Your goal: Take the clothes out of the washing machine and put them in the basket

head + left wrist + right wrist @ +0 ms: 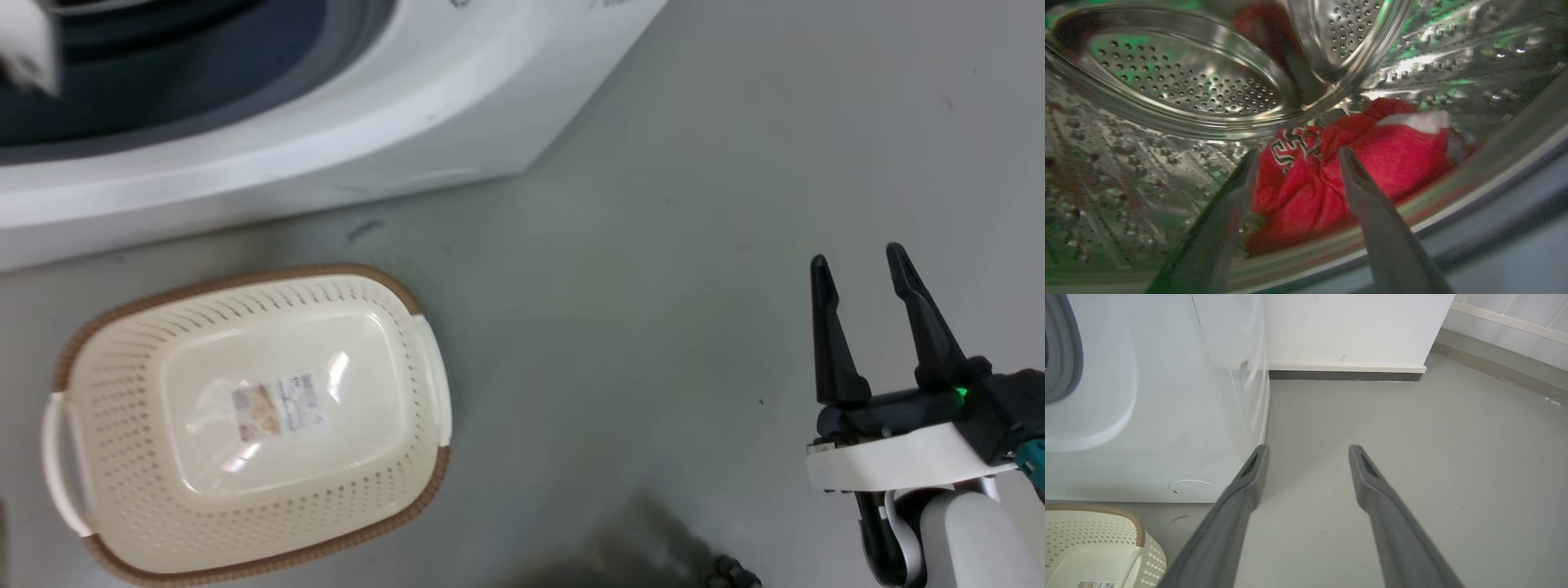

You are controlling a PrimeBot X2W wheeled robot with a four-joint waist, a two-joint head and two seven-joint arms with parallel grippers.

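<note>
The right gripper (857,257), two long dark tapering fingers on a black base, sits at the lower right of the head view. Its fingers point up that view, lean slightly left, and are spread apart. A small green light (961,396) glows on the base, which is mounted on a white wrist plate (890,461) above the rounded pale forearm (971,539). The right wrist view shows the same spread, with a wide gap between the tips. The left gripper (1298,152), with the same dark fingers, also has its jaws apart in the left wrist view. Its fingers are blurred towards the bottom edge.
</note>
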